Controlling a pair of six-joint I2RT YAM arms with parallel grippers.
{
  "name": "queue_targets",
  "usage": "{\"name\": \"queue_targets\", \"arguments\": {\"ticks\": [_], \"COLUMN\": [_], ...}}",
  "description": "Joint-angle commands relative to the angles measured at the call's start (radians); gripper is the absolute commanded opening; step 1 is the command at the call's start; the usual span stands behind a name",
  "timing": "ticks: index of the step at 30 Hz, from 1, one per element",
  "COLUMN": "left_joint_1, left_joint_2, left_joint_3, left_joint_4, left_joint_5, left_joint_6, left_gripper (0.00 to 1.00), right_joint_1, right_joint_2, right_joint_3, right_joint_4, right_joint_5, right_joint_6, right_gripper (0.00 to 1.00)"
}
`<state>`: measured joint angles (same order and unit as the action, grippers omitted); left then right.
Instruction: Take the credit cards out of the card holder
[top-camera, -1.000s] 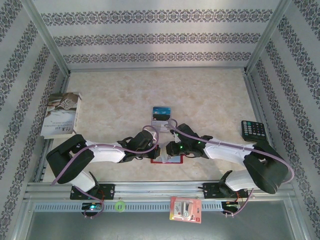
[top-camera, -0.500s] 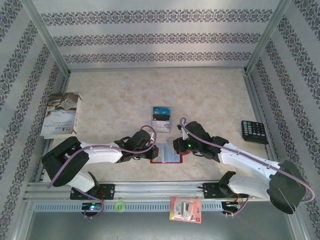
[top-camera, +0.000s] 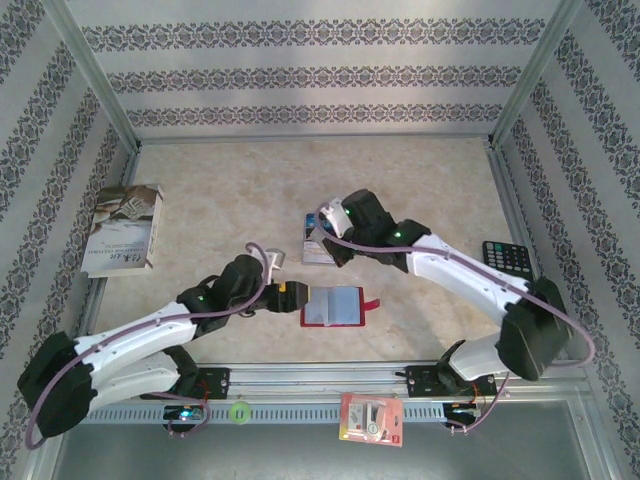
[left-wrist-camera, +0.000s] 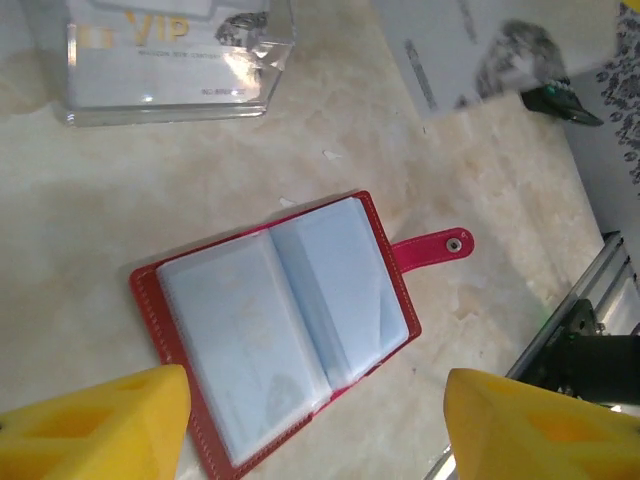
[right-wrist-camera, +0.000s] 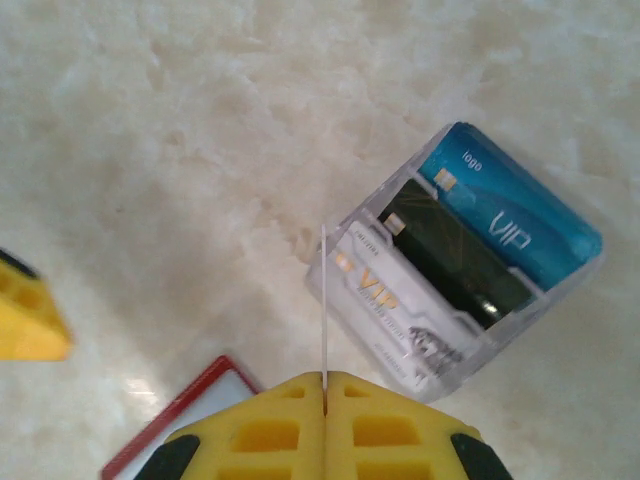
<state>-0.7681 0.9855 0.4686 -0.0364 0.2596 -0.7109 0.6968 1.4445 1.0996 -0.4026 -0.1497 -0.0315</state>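
Left fingers (left-wrist-camera: 100, 420) spread beside card holder (top-camera: 335, 307), tab (top-camera: 370, 303) pointing right.

The card holder (top-camera: 335, 307) lies opened flat on the table (top-camera: 420, 180), near its front edge. The left end effector (top-camera: 290, 295) is just left of it. Behind it is a clear stand (left-wrist-camera: 170, 105) with three credit cards (right-wrist-camera: 470, 250) in it (one behind the other). The right end effector (right-wrist-camera: 323, 400), close by the stand, grips one thin card (right-wrist-camera: 323, 280) edge-on. A calculator (top-camera: 508, 262) lies far right and a book (top-camera: 124, 226) far left.
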Motion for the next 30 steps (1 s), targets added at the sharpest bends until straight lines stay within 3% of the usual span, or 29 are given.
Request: {"name": "queue_targets", "arguments": {"ticks": [1,3,12,30], "left_joint_1": [0.022,0.027,0.055,0.104], "left_joint_2": [-0.069,-0.112,-0.218,-0.195], "left_joint_3": [-0.035,-0.053,-0.074,-0.1], "left_joint_4": [-0.128,-0.143,-0.222,-0.261], "left_joint_5": [-0.009,-0.015,-0.04,-0.029], "left_joint_6": [-0.004,-0.012,-0.015,-0.039], "left_gripper": [0.95,1.0,1.0,1.0], "right_joint_1": [-0.012,-0.018,-0.094,-0.149], "right_joint_2": [0.073,0.12,0.282,0.387], "right_joint_3": [0.092,0.142,0.273,0.329], "right_joint_4": [-0.106,-0.145,-0.219,-0.206], "right_joint_5": [-0.012,-0.039,-0.186,-0.224], "right_joint_6": [-0.275,-0.335,-0.459,-0.551], "right_gripper": [0.0,0.0,0.0,0.0]}}
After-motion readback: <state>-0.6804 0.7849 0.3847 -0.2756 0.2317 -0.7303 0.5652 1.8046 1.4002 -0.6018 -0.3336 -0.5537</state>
